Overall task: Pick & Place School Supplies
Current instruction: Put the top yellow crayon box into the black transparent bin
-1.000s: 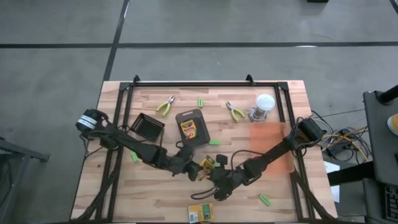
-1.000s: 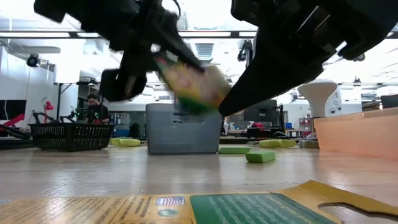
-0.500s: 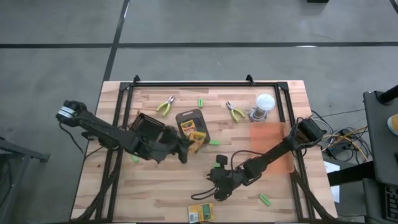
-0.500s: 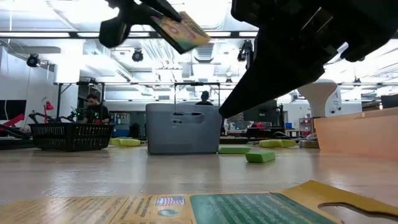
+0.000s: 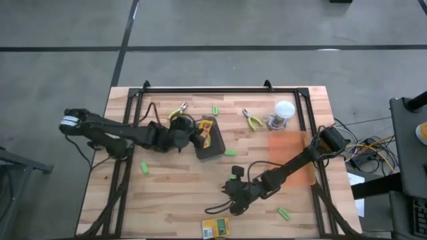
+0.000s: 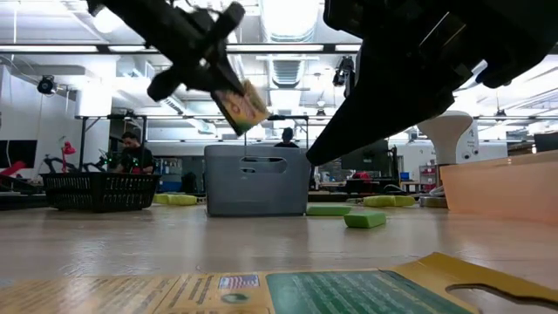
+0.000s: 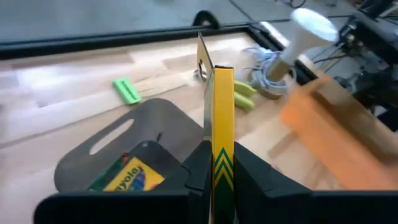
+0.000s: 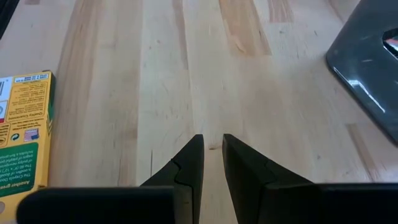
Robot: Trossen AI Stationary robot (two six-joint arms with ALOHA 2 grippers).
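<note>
Seen from above, the left gripper [image 5: 195, 131] is hovering over the dark grey tray [image 5: 215, 148] toward the far middle of the wooden table [image 5: 180, 200], its fingers clenched on a crayon box [image 5: 206, 131] that it is carrying edge-up – the wrist view is showing the thin yellow-and-green edge pinched between the two dark pads. A second crayon box [image 7: 127, 175] is already lying flat inside the tray, directly under the carried one. The right gripper [image 5: 230, 198] is waiting low over bare wood toward the near middle, fingers nearly together and grasping nothing, with a third crayon box [image 5: 215, 227] lying close by at the near edge. Green sticks [image 5: 285, 214] and two small pliers [image 5: 252, 120] are lying scattered around, and a white lamp-like thing is standing at the far right. The step in hand looks like placing – the next move is probably calling for lowering the box into the tray beside its twin, then releasing the grip
</note>
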